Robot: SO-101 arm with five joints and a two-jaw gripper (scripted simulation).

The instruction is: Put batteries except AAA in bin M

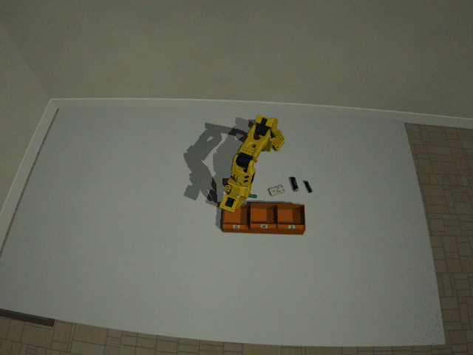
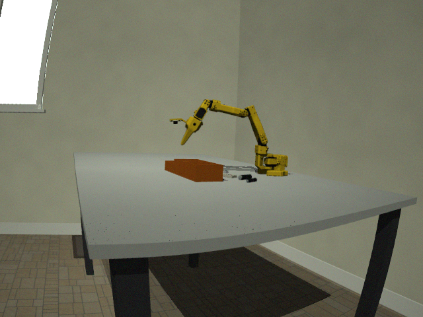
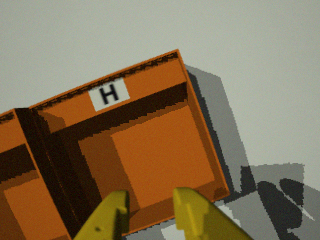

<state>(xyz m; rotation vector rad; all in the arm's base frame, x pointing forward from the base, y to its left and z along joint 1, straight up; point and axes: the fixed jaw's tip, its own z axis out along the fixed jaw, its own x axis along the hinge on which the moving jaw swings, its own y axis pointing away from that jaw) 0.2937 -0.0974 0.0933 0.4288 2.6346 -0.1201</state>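
Note:
My gripper (image 2: 183,142) (image 3: 150,192) hangs high above the near edge of the orange bin marked H (image 3: 150,75). That is the left end bin (image 1: 229,228) of a row of three joined bins (image 2: 194,170). The yellow fingers stand close together and nothing shows between them. A thick black battery (image 1: 293,183) (image 2: 244,177) and a thinner black battery (image 1: 307,186) (image 2: 252,179) lie on the table behind the right bin (image 1: 301,220). The labels on the other bins are too small to read, so I cannot tell which is M.
A white block with dots (image 1: 276,189) lies behind the middle bin. A thin green stick (image 1: 252,195) lies beside the arm. A small red thing (image 1: 224,180) shows partly under the arm. The arm's base (image 1: 267,132) (image 2: 273,165) stands behind them.

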